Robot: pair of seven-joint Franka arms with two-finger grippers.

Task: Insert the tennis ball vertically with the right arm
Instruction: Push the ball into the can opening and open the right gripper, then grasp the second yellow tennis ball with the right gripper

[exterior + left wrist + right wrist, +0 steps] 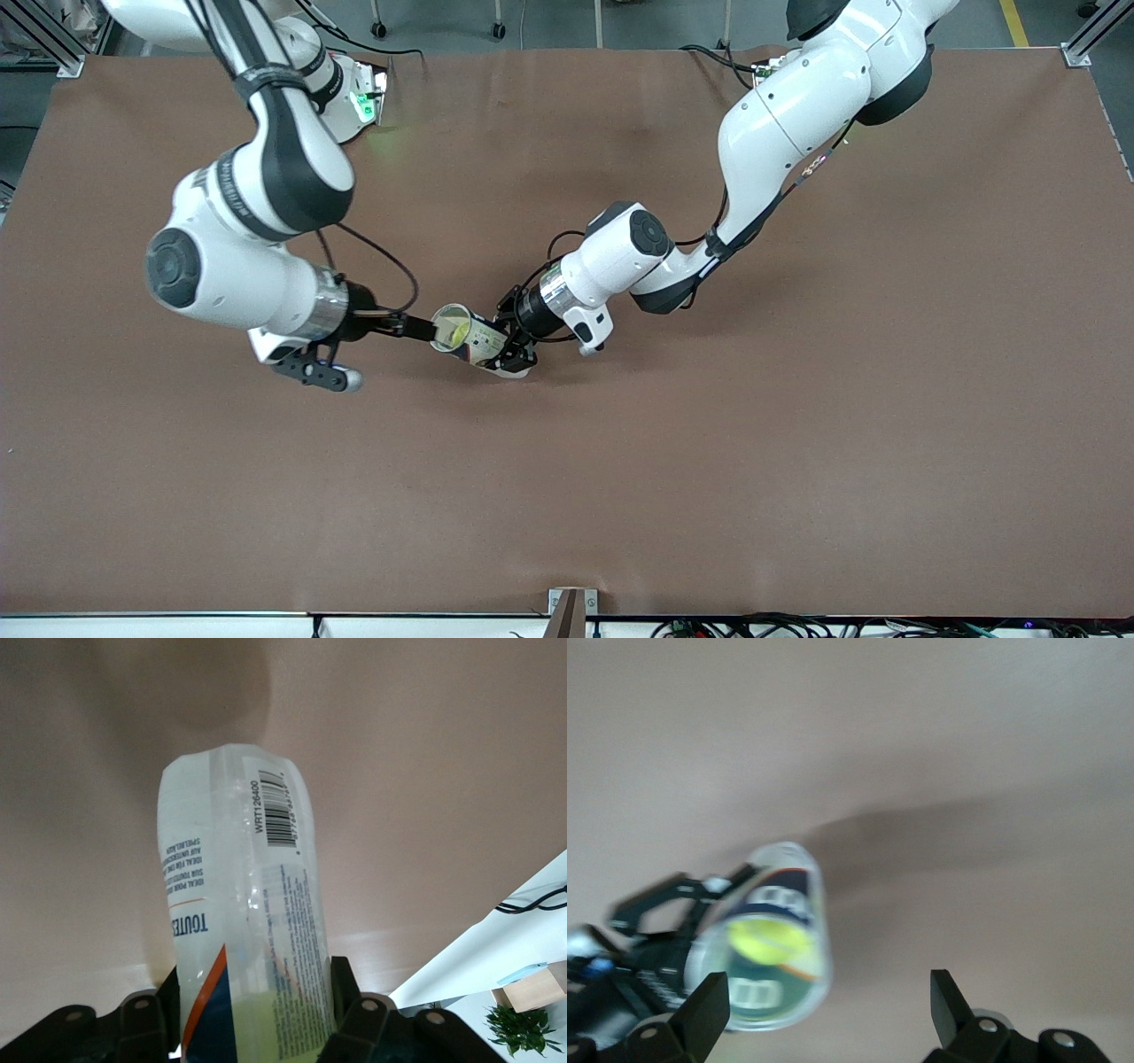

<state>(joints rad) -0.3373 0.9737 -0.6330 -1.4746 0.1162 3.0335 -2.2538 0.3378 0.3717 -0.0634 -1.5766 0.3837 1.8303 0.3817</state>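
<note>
A clear plastic ball tube (474,339) with a printed label is held tilted just above the brown table (797,425), its open mouth turned toward the right arm's end. A yellow tennis ball (458,335) sits inside, just past the mouth. My left gripper (514,353) is shut on the tube's sides; in the left wrist view the tube (239,895) stands between its fingers (347,988). My right gripper (423,330) is open and empty, right at the tube's mouth. In the right wrist view the gripper (828,1010) faces the mouth (757,939) and the ball (771,939) inside.
The right arm's base with a green light (363,105) stands at the table's edge farthest from the front camera. A metal bracket (571,611) sits at the edge nearest the camera. The left arm's wrist is beside the tube.
</note>
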